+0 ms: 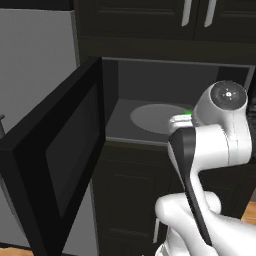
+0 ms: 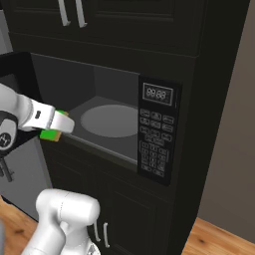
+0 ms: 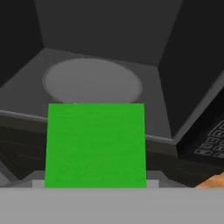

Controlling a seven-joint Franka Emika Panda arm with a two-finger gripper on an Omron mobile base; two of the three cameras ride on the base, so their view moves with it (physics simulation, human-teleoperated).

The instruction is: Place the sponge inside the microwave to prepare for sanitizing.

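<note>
fingers grip the flat green sponge (image 3: 95,144); advance it level over the sill, release above the round pale turntable (image 3: 92,82) of the black microwave (image 2: 158,130).

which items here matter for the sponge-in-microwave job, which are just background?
Job:
- sponge, green, held in the gripper at the cavity's front edge
- microwave, door swung open
- turntable, pale, bare

Background:
- upper cabinets
- lower cabinet under the microwave
- wood floor
</note>
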